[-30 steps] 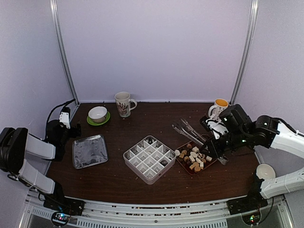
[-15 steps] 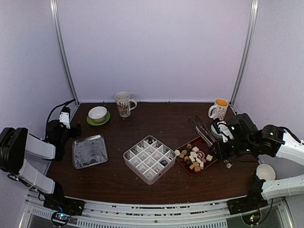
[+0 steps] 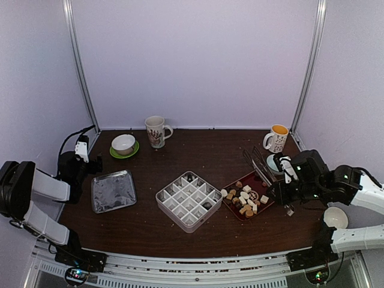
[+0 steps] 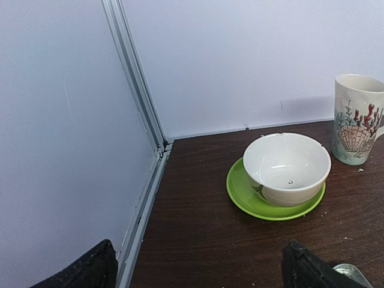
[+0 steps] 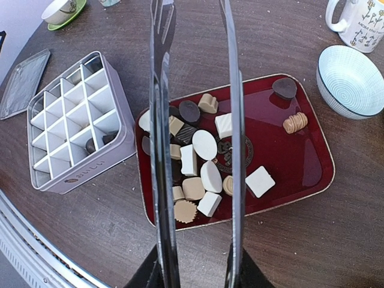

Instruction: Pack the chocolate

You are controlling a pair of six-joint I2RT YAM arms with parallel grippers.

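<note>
Hovering over dark-red rectangular tray: right tool clamped on long metal tongs, blades apart to straddle small brown-tan-white chocolates; left tool spread, idle.

Table: divided box, red tray (just beside), metal lid, green saucer, shell mug, orange-lined mug, striped bowl.

Pale lilac walls, aluminium corner posts, dark wooden table
</note>
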